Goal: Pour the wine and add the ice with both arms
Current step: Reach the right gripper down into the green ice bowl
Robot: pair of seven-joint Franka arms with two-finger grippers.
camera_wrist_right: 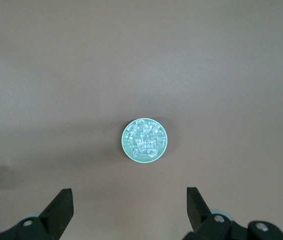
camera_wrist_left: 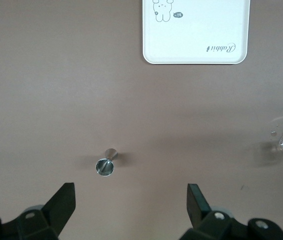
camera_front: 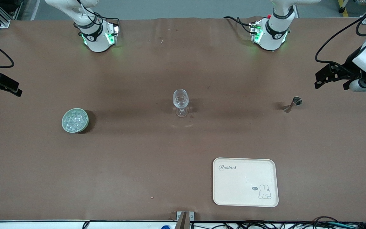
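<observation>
**Two arms waited, nothing held**

Both grippers hung high with fingers spread apart. The left gripper point(camera_wrist_left: 131, 200) was over the brown table point(camera_front: 138, 165) near a small metal hourglass-shaped jigger point(camera_front: 292, 104). The right gripper point(camera_wrist_right: 129, 202) was over the table near the pale green round bowl point(camera_front: 64, 124) of clear ice cubes point(camera_front: 75, 119). A clear stemmed wine glass point(camera_front: 181, 102) stood upright mid-table between bowl and jigger. A cream rectangular rabbit-printed tray point(camera_front: 245, 171) lay nearer the front camera.
</observation>
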